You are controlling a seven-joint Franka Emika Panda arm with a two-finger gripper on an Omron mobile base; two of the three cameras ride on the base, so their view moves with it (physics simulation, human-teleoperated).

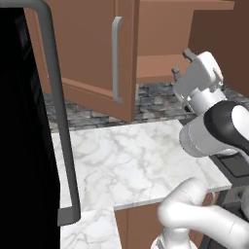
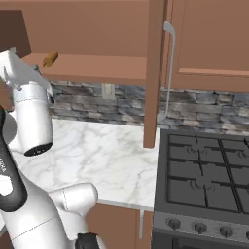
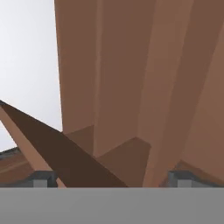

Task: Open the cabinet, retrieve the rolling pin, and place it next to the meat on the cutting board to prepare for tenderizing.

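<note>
Your gripper [image 1: 181, 62] is spread wide with nothing between the fingers [image 3: 41, 178], raised to the lip of the open cabinet [image 2: 97, 68] shelf. The rolling pin [image 2: 50, 59] lies on that shelf, just beyond the hand in the right base view, and nothing touches it. Both cabinet doors hang open over the white marble counter [image 1: 136, 160], one door [image 2: 154, 73] edge-on beside the gas stove [image 2: 204, 180].

Both base views look forward and down from behind the arm, left and right, sharing the marble surface [image 1: 126, 155] and open cabinet [image 2: 97, 63]. The hand view faces cabinet wood close up.
</note>
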